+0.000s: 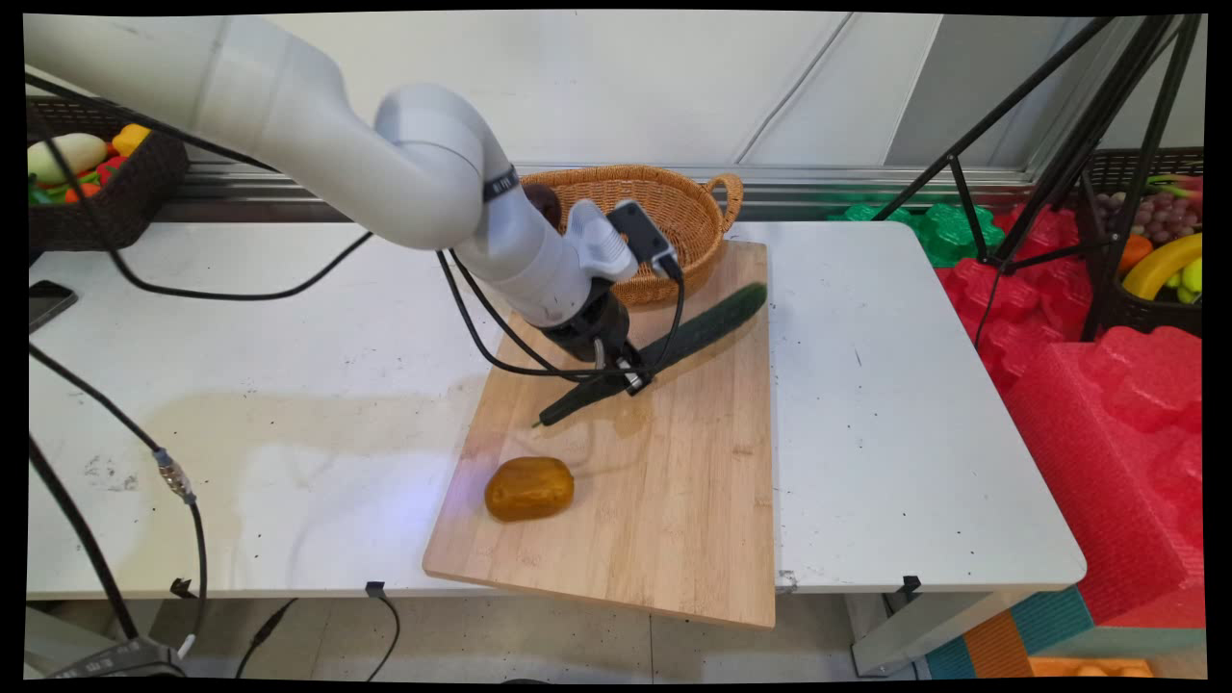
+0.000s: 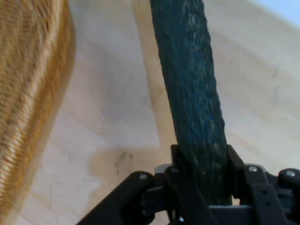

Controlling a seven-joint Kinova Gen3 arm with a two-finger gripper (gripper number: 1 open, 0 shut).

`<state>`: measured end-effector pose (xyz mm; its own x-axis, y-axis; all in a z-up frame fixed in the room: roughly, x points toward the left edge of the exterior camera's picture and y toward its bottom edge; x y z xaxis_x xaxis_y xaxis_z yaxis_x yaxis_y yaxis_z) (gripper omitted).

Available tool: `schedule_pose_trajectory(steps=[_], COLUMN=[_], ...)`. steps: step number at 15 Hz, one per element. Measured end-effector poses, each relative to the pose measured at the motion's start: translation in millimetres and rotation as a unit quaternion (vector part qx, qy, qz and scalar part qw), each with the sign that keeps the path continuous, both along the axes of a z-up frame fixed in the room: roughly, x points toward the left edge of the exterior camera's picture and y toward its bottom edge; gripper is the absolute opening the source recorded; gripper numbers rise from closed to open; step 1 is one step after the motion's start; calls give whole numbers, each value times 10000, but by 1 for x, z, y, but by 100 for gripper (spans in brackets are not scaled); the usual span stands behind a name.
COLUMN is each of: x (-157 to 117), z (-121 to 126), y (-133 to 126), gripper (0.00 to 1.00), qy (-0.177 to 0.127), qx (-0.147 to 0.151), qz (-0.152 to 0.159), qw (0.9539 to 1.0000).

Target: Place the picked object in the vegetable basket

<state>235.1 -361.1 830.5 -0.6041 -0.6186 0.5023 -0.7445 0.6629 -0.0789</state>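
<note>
A long dark green cucumber (image 1: 707,322) lies diagonally across the wooden cutting board (image 1: 693,500), its thin stem end pointing toward the board's left. My gripper (image 1: 621,373) is down on the cucumber's middle and shut on it. In the hand view the cucumber (image 2: 192,93) runs up from between the two black fingers (image 2: 177,161), which press against its sides. A brown potato (image 1: 529,488) rests on the board's near left part, apart from the gripper.
A woven wicker basket (image 1: 674,207) stands at the board's far edge, just behind the gripper, seen as the basket wall (image 2: 28,93) in the hand view. Black cables hang from the arm. A dark basket of vegetables (image 1: 91,183) sits far left; red foam blocks (image 1: 1107,404) lie right of the table.
</note>
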Motion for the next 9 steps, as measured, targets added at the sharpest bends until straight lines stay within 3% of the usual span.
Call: schedule_pose_trajectory(steps=[5,9], x=[-2,7], z=[64,106], y=[18,15], gripper=[0,0], qy=[327,462], qx=[-469,-870], qz=[111,489], qw=[9983,9939])
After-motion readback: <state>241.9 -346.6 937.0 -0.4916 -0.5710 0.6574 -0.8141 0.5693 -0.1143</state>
